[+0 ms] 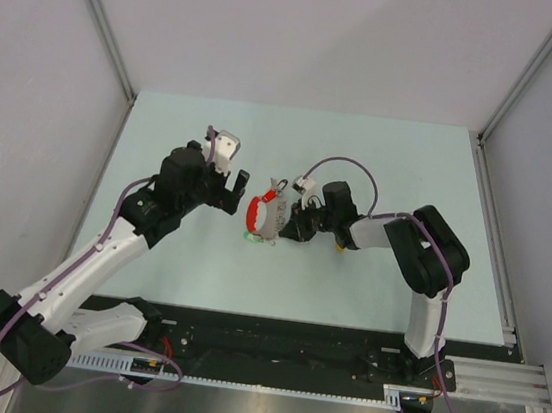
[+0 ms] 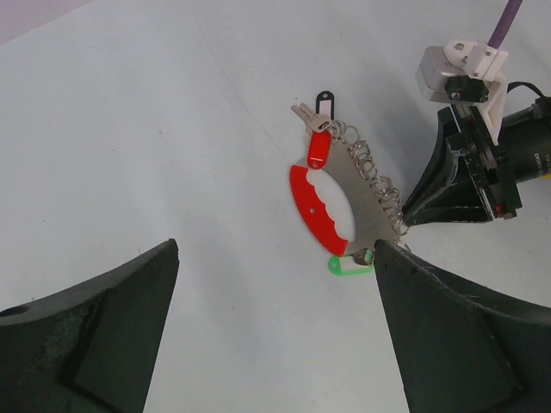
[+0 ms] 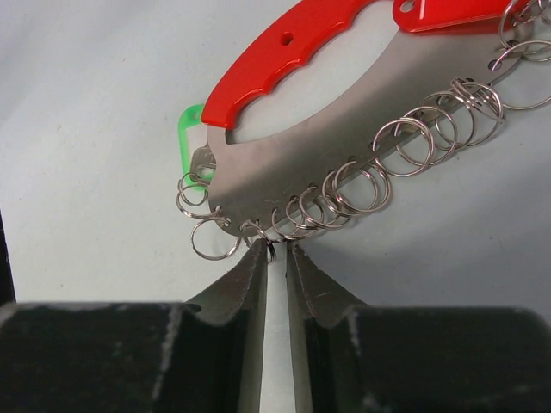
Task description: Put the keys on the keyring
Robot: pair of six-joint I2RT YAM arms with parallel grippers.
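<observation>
Two small keys are noted at opposite ends of the grey metal fan-shaped keyring (image 2: 360, 200) with its red curved band: a red-headed key (image 2: 318, 151) and a green-headed key (image 2: 349, 265). Keyring is found mid-way across the pale worktop (image 1: 411, 173), its ringed rim being closed on by the right tool (image 3: 274, 249), fingers nearly together. Left tool (image 2: 277, 258) is held wide apart, just beside it, not touching.

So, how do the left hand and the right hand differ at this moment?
The left hand is wide open; the right hand is nearly shut. The left hand holds nothing and is apart from the keyring; the right hand is closing on a small ring at its edge. Both point toward the keyring.
</observation>
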